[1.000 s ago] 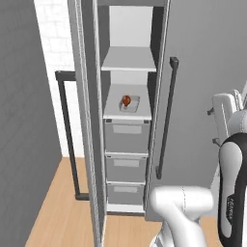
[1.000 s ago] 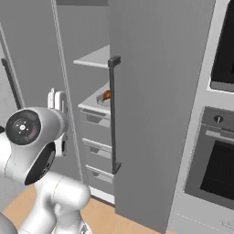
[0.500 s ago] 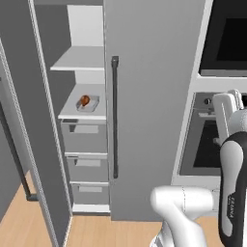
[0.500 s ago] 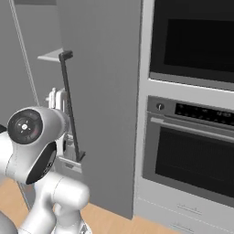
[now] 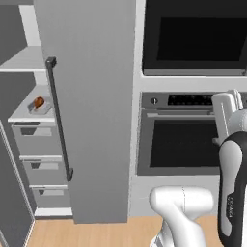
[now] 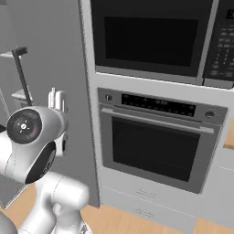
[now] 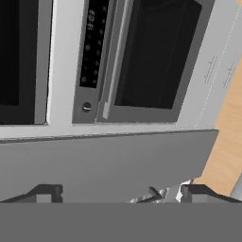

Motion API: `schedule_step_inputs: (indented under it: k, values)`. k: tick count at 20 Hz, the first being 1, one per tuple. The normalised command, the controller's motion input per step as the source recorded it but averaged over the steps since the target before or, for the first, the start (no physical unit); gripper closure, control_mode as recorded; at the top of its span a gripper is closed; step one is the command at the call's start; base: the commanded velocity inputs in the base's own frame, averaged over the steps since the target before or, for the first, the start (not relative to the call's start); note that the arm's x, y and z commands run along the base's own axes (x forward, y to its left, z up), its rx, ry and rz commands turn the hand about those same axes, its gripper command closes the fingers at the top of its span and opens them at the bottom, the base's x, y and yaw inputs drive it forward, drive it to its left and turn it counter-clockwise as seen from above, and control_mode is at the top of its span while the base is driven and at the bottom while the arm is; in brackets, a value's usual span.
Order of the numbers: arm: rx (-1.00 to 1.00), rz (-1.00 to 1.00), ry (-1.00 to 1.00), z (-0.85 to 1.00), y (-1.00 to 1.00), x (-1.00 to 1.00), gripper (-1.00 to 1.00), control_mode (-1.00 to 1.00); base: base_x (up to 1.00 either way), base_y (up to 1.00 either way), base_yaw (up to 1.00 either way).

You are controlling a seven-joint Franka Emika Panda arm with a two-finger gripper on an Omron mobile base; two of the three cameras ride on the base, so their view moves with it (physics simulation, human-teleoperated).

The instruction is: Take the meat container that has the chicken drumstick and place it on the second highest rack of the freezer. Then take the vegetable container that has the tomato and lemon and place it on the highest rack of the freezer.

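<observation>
Meat container [image 5: 40, 107] with drumstick [image 5: 38, 102] sits on freezer [image 5: 87, 111] lower shelf, left of door handle [image 5: 59, 118]. Gripper [image 7: 118, 194] spread wide, empty, facing oven [image 5: 185, 135], well right of freezer.

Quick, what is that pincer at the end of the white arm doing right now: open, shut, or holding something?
Pincer: open, its two dark tips spread wide with nothing between them.

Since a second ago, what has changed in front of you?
The base has swung right: the whole view shifted, so the freezer now sits at the left edge and the wall oven faces the cameras. The meat container with the chicken drumstick stays on its shelf. The gripper stays open and empty.
</observation>
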Motion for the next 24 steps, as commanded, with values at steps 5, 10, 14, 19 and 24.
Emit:
schedule_step_inputs:
  k: [5,10,14,19,24]
  values:
    - [0.00,0.00,0.00,0.00,0.00,0.00,-1.00,1.00,0.11,-1.00,-0.10]
    - [0.00,0.00,0.00,0.00,0.00,0.00,-1.00,1.00,0.21,-1.00,-0.08]
    - [0.00,0.00,0.00,0.00,0.00,0.00,-1.00,1.00,0.38,-1.00,-0.05]
    - [0.00,0.00,0.00,0.00,0.00,0.00,-1.00,1.00,0.49,-0.98,-0.02]
    - [0.00,0.00,0.00,0.00,0.00,0.00,-1.00,1.00,0.32,-0.92,-0.02]
